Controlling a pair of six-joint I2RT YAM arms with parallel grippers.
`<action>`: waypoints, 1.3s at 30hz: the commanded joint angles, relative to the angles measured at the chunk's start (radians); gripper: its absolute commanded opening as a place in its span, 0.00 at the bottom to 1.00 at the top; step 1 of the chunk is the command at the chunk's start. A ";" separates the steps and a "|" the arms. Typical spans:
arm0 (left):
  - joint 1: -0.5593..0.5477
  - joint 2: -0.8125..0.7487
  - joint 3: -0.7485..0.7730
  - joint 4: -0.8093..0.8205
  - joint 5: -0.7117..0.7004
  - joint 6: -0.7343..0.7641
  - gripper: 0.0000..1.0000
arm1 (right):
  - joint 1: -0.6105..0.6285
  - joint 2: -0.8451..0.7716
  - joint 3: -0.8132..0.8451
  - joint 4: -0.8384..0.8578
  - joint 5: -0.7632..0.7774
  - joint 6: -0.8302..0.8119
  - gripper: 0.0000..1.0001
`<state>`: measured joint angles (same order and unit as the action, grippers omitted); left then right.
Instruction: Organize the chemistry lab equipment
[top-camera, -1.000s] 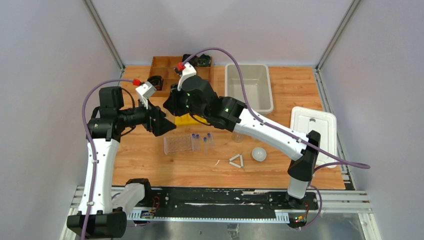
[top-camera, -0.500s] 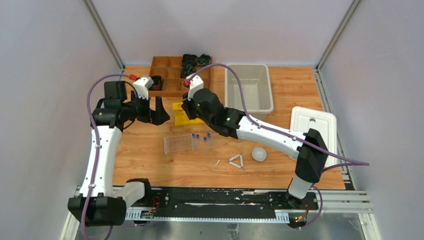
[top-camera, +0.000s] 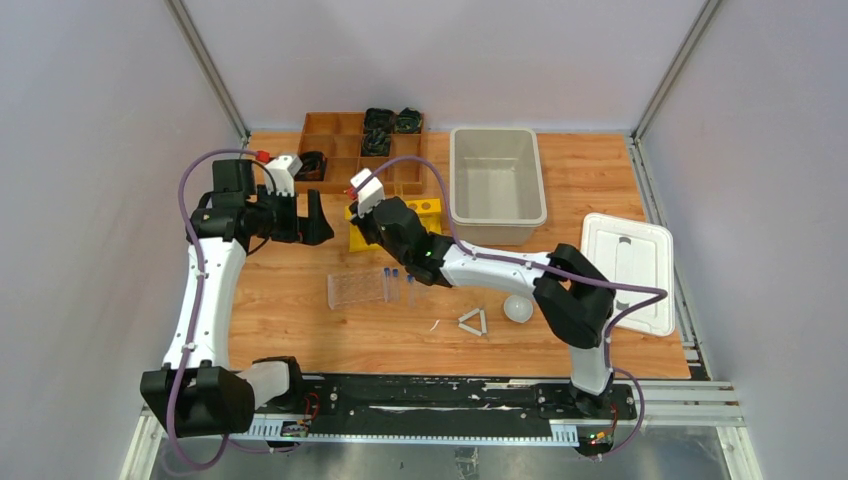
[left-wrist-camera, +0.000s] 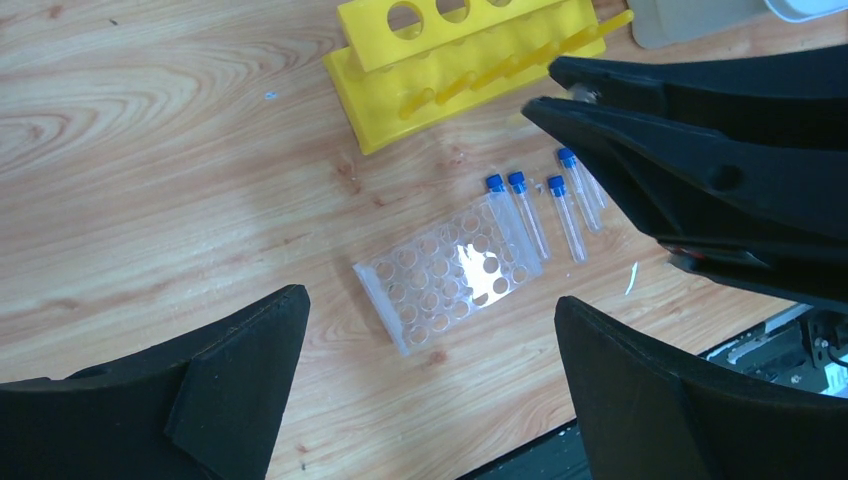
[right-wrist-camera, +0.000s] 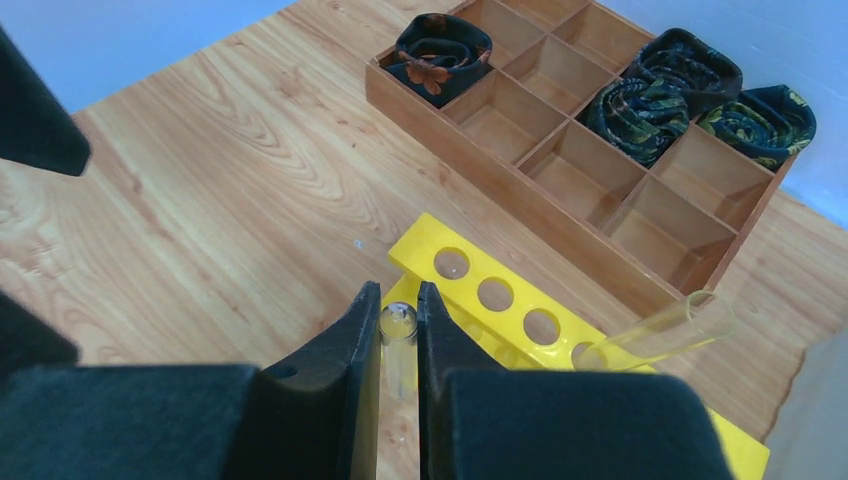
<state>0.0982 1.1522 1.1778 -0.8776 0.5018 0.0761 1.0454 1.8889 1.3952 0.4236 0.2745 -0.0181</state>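
Bench: a yellow rack stands in front of the wooden tray, with one glass tube leaning in one of its middle holes. The left gripper is spread wide, holds nothing and hovers beside the rack. The right gripper is nearly closed on a second glass tube, upright over one end of the rack and not in a hole.

Step, as judged: loading tubes into the rack. Next move needs the tube centred over a free hole, lowered straight, then released.

The blue-capped tubes lie loose beside the clear plate.

Glass tube seemingly half hidden by right gripper
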 joint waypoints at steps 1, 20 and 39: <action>0.011 -0.020 0.017 -0.018 0.017 0.031 1.00 | -0.025 0.042 -0.004 0.148 0.045 -0.066 0.00; 0.012 0.026 0.038 -0.032 0.029 0.038 1.00 | -0.060 0.122 -0.012 0.215 0.058 -0.016 0.00; 0.017 0.032 0.062 -0.032 0.047 0.031 1.00 | -0.070 0.155 -0.012 0.208 0.053 0.012 0.00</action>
<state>0.1036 1.1835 1.1969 -0.9146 0.5247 0.1150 0.9909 2.0235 1.3914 0.5987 0.3222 -0.0219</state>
